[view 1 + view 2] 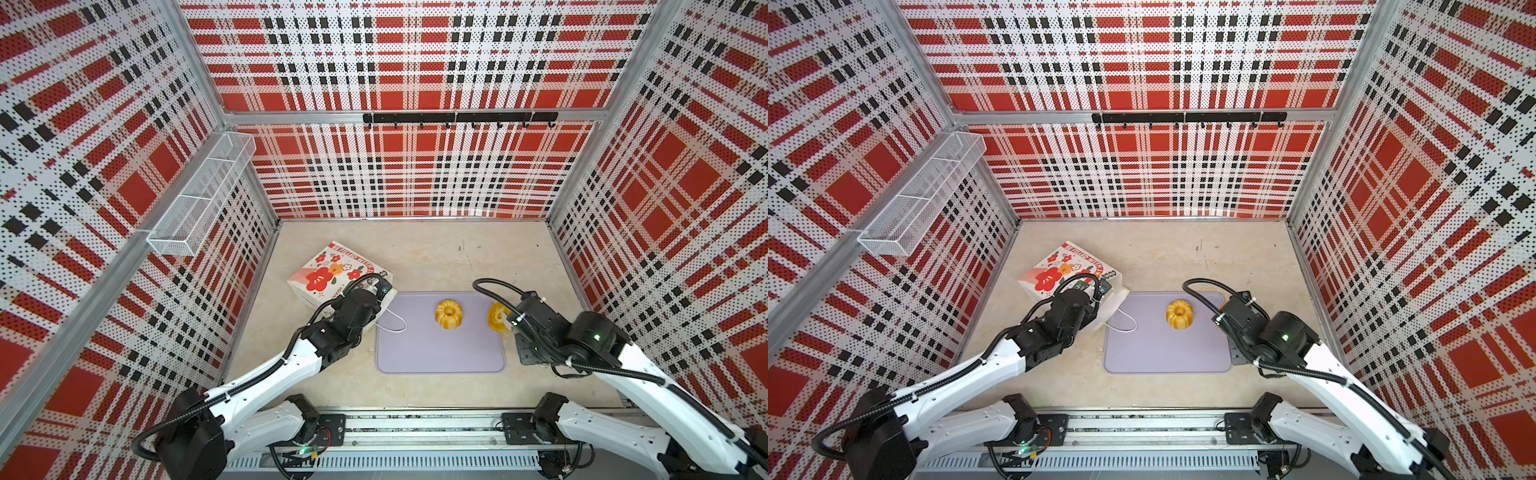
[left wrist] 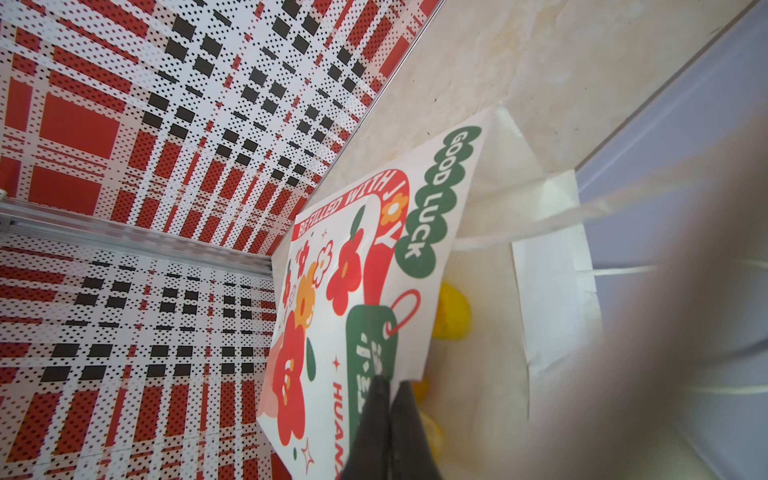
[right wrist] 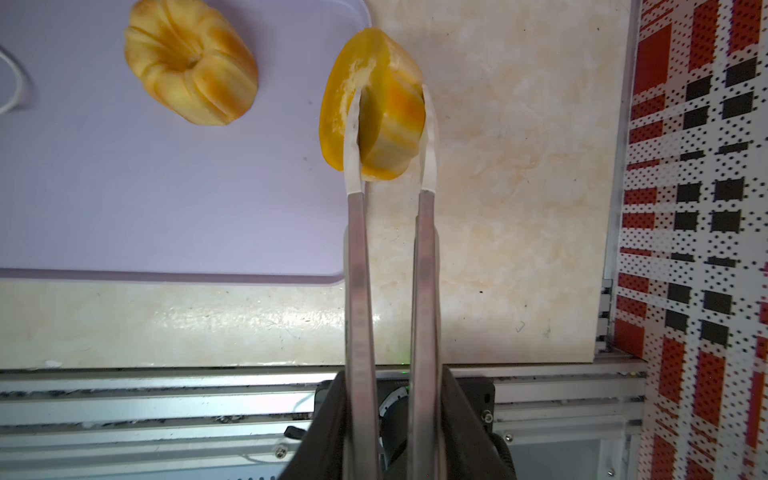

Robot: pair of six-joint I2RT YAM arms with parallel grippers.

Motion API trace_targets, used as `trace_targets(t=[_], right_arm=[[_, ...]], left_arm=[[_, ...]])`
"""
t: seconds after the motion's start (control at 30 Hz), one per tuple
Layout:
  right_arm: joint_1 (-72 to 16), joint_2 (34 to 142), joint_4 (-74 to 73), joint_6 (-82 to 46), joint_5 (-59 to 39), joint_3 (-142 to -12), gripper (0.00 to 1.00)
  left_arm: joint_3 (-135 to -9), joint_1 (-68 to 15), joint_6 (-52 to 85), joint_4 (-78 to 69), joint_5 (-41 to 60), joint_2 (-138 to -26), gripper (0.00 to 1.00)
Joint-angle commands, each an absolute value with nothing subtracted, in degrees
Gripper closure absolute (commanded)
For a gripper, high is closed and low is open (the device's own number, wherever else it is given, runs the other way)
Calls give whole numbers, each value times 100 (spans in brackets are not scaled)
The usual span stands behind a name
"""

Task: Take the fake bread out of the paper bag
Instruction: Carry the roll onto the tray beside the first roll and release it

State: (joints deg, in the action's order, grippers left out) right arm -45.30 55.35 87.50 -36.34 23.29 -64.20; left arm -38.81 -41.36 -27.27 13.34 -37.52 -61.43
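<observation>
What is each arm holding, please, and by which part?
Right jaws: fluted ring bun, across its thickness. Left jaws: paper bag, printed wall at the mouth edge.

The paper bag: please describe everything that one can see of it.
The paper bag is white paper printed with red and orange flowers, a red banner and green "GOOD LUCK" lettering. It lies tipped on the table, its open mouth toward the lavender tray. One cord handle rests on the tray. The left end effector, shut, pinches its printed upper wall at the mouth. Yellow bread shows inside.
</observation>
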Motion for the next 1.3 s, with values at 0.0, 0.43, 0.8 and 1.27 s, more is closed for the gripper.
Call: trace_targets(t=[0.0,0.43,0.8,1.27], right_arm=[[-4592,5996,8680,-3443,2770,-6698,100],[-5595,8024,8711,-3545,3138,-7332,100],[-5874,8578,7871,-3394,2522,-7716,100],[-5871,8002,7296,-3545,1841,-7375,89]], left_arm=[[-3867,-4211,-2690,1263,-3706,-6016,100],[-3858,-4224,-2707,1254,-3724,-5977,100],[-3858,-4225,-2716,1266,-3718,-5916,100],[-3858,-4228,-2716,1274,-3674,-5854,100]])
